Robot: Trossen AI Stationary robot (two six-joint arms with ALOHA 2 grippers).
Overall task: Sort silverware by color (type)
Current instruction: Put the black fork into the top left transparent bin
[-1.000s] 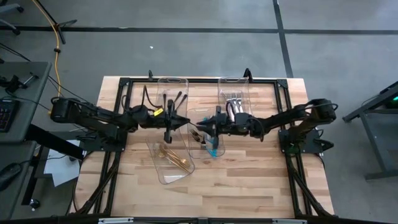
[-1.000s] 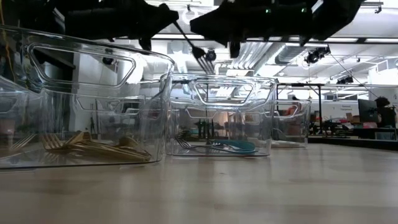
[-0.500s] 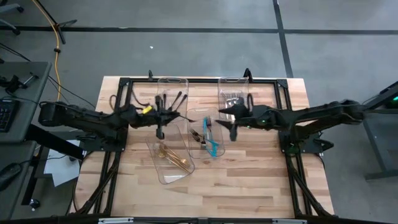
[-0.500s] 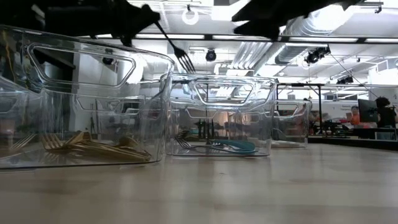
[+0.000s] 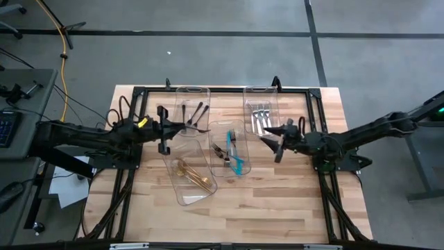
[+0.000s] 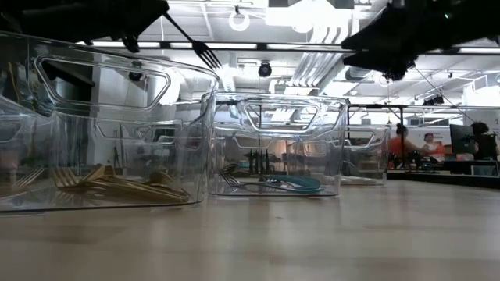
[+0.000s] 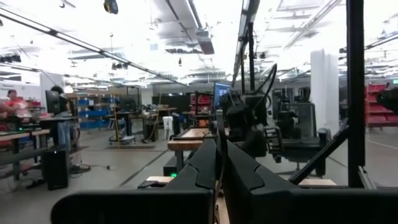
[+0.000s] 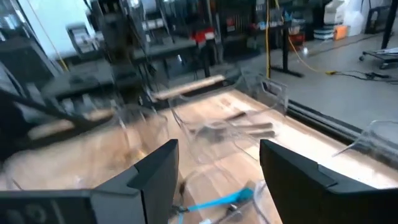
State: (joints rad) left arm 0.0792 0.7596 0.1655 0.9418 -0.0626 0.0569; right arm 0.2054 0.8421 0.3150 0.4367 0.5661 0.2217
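Note:
My left gripper is shut on a black fork, held in the air over the near end of the bin of black silverware. In the low view the fork slants down from the gripper, tines lowest. My right gripper hangs open and empty between the middle bin and the table's right side; its wrist view shows spread fingers with nothing between them. Gold pieces lie in the near left bin, a teal-handled fork and others in the middle bin, silver ones at the far right. My left gripper pinches the black fork's handle end between its two shut fingers. The fingers come about level from the table's left and lie along the fork. It sticks out past the fingertips toward the table's right, tines tilted down, lifted clear of the bins.
Four clear plastic bins stand inside a black frame on the wooden table. The near bin wall and middle bin fill the low view. Bare wood lies near the front edge. People show in the room beyond.
Both arms have drawn back from the middle bin. My left gripper has gone toward the table's left edge with the black fork, still shut on it. My right gripper has opened and pulled away toward the table's right edge, empty.

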